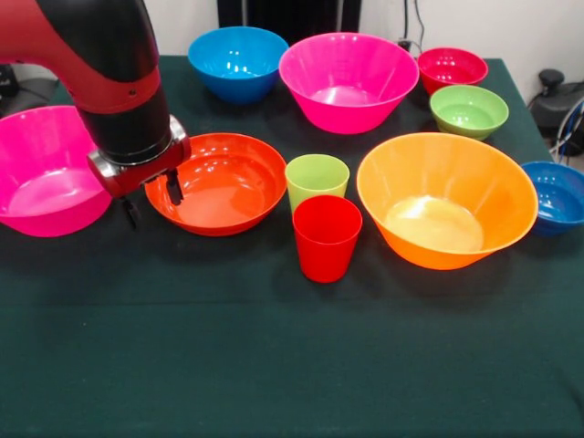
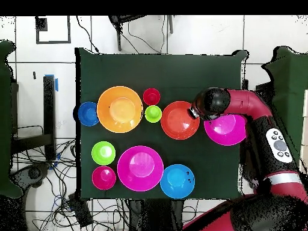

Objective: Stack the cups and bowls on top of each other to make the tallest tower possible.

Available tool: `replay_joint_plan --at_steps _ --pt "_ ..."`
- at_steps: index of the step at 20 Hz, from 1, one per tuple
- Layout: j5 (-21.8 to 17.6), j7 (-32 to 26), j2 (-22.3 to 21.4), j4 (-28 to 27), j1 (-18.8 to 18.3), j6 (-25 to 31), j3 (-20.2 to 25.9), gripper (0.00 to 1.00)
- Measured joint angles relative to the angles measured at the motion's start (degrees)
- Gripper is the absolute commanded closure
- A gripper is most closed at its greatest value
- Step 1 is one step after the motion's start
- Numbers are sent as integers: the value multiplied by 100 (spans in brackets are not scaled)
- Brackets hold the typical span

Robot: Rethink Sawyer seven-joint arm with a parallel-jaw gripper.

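My gripper [image 1: 151, 199] is open and straddles the left rim of the medium red-orange bowl [image 1: 228, 182], one finger inside and one outside; in the overhead view my gripper [image 2: 195, 112] is at that bowl's [image 2: 179, 120] edge. A big pink bowl [image 1: 46, 173] sits just left of it. The lime green cup [image 1: 317, 178] and the red cup [image 1: 327, 235] stand upright between the red-orange bowl and the big orange bowl [image 1: 447, 196]. All cups and bowls stand apart; nothing is nested.
At the back stand the light blue bowl [image 1: 237, 59], the second big pink bowl [image 1: 347, 78], the small magenta-red bowl [image 1: 452, 68] and the green bowl [image 1: 468, 109]. The dark blue bowl [image 1: 557, 193] is at the right edge. A dark green cloth [image 1: 274, 365] covers the table.
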Motion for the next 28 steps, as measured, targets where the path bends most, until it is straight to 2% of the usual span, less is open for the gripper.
replay_joint_plan --at_steps 9,14,15,28 --pt "0 -1 304 -13 1 0 0 0" --pt "6 0 314 -31 0 0 7 0" --pt "15 -1 313 -36 0 4 9 100" --pt "124 -1 269 -82 46 37 9 100"
